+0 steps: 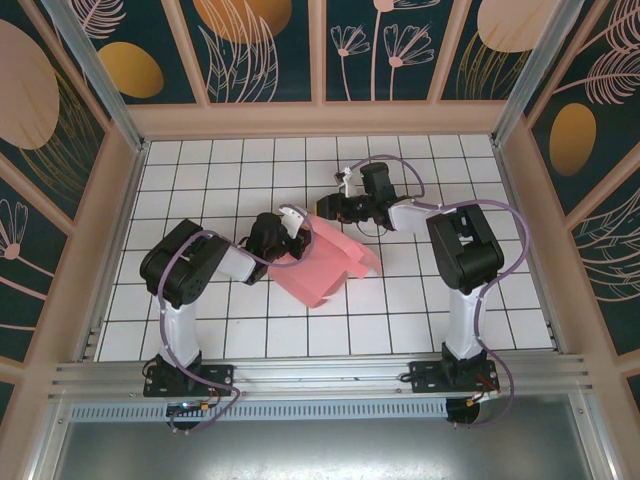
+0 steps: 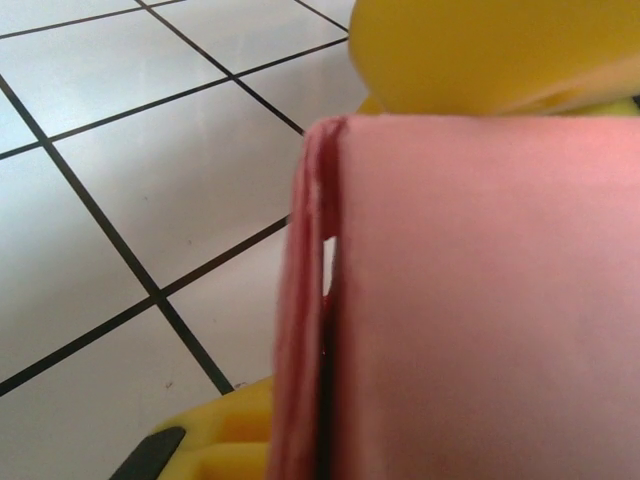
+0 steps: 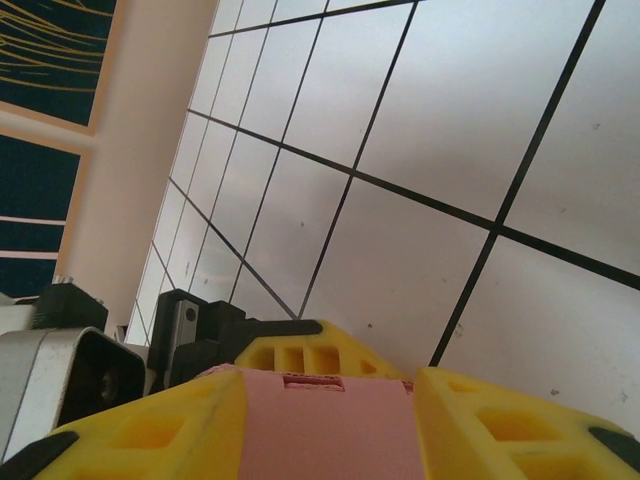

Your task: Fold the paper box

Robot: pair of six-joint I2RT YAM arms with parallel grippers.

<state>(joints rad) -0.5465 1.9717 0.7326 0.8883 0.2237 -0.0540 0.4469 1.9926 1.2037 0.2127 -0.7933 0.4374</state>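
The pink paper box [image 1: 325,268] lies partly folded in the middle of the tiled floor, with one flap raised at its far edge. My left gripper [image 1: 292,233] is at its far left corner, shut on a doubled pink edge [image 2: 310,300] between the yellow fingers [image 2: 470,50]. From the far side, my right gripper [image 1: 331,208] reaches the raised flap. In the right wrist view that pink flap [image 3: 325,420] spans the gap between the two yellow fingers [image 3: 190,430], and my right gripper [image 3: 325,430] is shut on it. A yellow finger of the left gripper [image 3: 305,355] stands just behind the flap.
The white tiled floor [image 1: 200,170] is walled by dark patterned panels in pale wooden frames [image 1: 320,118] at the back and sides. An aluminium rail [image 1: 320,375] carries both arm bases along the near edge. The two grippers are very close together over the box's far edge.
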